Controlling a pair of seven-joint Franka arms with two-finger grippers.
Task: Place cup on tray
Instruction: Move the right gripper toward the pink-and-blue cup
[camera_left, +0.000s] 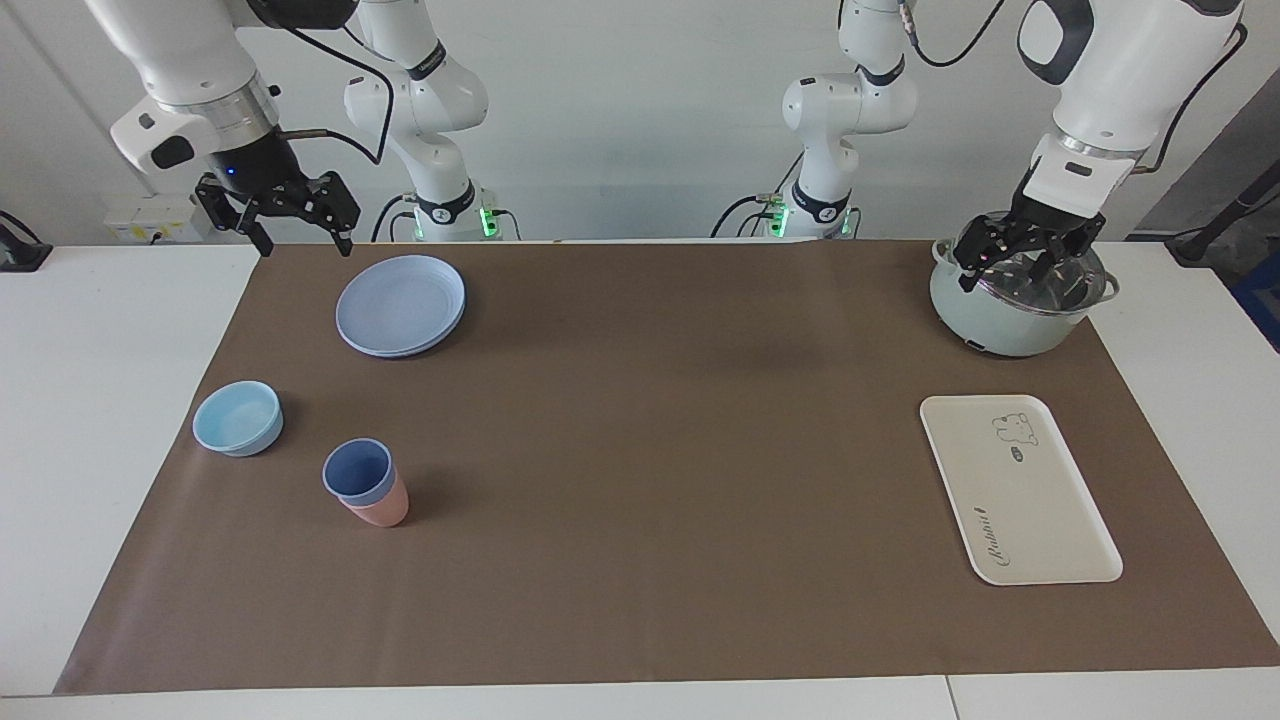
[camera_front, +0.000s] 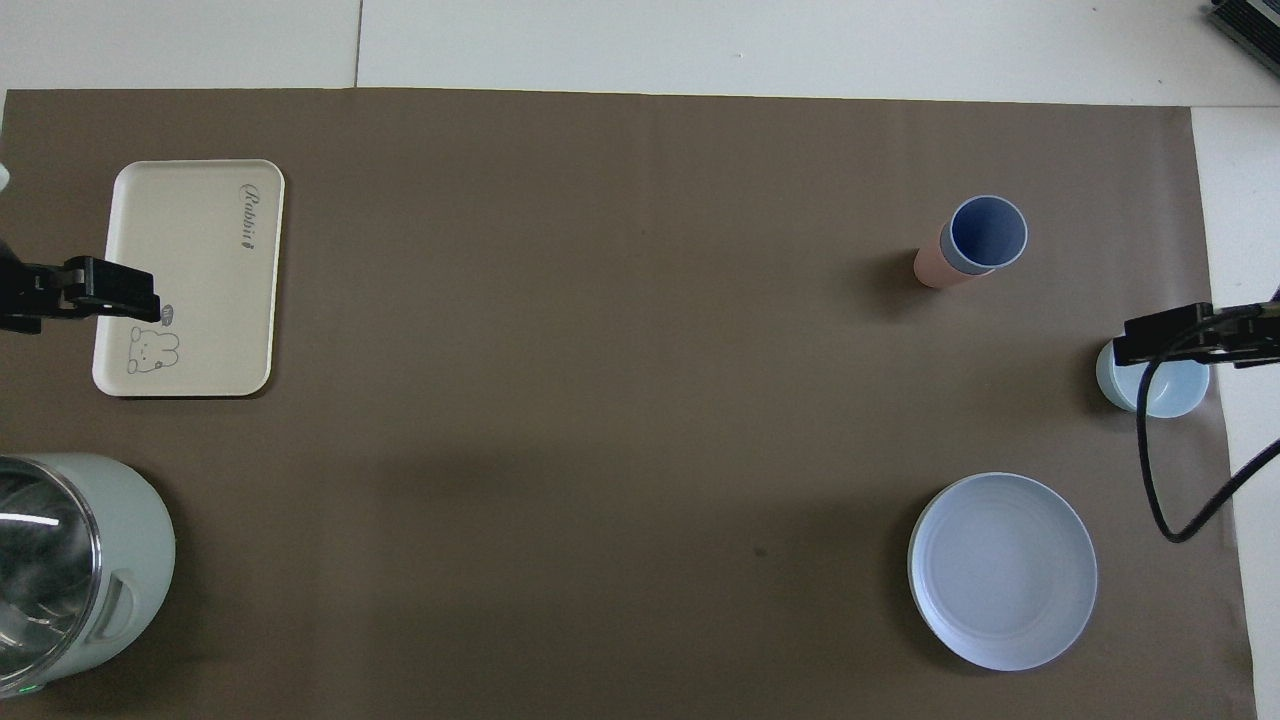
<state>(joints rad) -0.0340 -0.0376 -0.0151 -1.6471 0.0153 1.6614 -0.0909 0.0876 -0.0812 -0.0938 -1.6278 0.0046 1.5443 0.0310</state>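
Observation:
The periwinkle-blue cup (camera_left: 357, 469) stands nested inside a salmon-pink cup (camera_left: 381, 511) on the brown mat toward the right arm's end; it also shows in the overhead view (camera_front: 988, 233). The cream-white tray (camera_left: 1020, 500) with the bear drawing lies flat and bare toward the left arm's end, and shows in the overhead view too (camera_front: 200, 290). My right gripper (camera_left: 303, 238) hangs open and empty in the air high above the table, well apart from the cup. My left gripper (camera_left: 1003, 274) hangs open and empty high above the table.
Round blue plates (camera_left: 400, 303) lie nearer the robots than the cups. A shallow light-blue bowl (camera_left: 238, 417) sits beside the cups at the mat's edge. A pale green pot (camera_left: 1000, 320) with a glass lid stands nearer the robots than the tray.

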